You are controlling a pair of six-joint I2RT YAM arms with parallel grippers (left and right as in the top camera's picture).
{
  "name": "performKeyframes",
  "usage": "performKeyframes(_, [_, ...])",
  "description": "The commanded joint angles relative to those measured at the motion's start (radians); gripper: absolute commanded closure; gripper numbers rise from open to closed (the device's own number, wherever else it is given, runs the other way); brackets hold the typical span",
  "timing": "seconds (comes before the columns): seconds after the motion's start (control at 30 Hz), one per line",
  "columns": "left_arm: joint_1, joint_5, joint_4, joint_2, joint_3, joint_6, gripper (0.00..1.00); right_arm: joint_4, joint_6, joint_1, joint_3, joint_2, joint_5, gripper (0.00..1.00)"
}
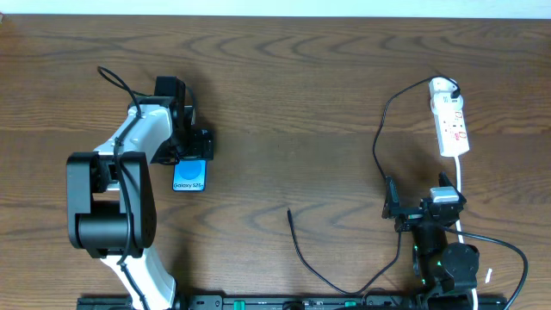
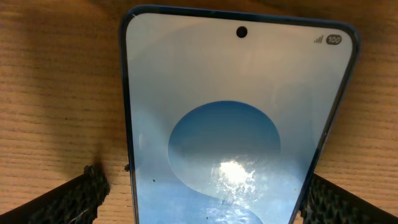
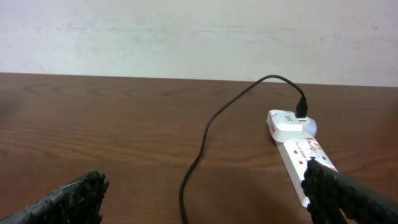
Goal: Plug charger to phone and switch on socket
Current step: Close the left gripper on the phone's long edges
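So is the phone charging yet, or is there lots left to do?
Not yet. Done: one end of the charger sits in the white adapter on the socket. In hand: the left end effector, open, straddles the phone without gripping it. Left: the plug tip lies loose on the table, away from the phone; then switching on the socket.

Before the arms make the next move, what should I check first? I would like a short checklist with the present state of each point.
1. Left gripper open, a finger on each side of the phone: ok.
2. Right gripper open and empty: ok.
3. Cable joined to the adapter on the socket: ok.
4. Cable tip in the phone: not ok, it lies apart on the table.
5. Socket switched on: cannot tell.
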Motion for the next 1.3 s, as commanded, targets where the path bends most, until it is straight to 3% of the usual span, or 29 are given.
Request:
performKeyframes(0.0, [0.003,0.015,-0.001,0.031,-0.047,0.006,0.01,-0.004,-0.012,0.005,-0.002,-0.006,-0.006,0.01])
performKeyframes(1.27, [-0.065,-0.008,-0.001,0.031,-0.052,0.031,0.00,-0.004,-0.012,0.005,-0.002,-0.006,-0.006,0.01])
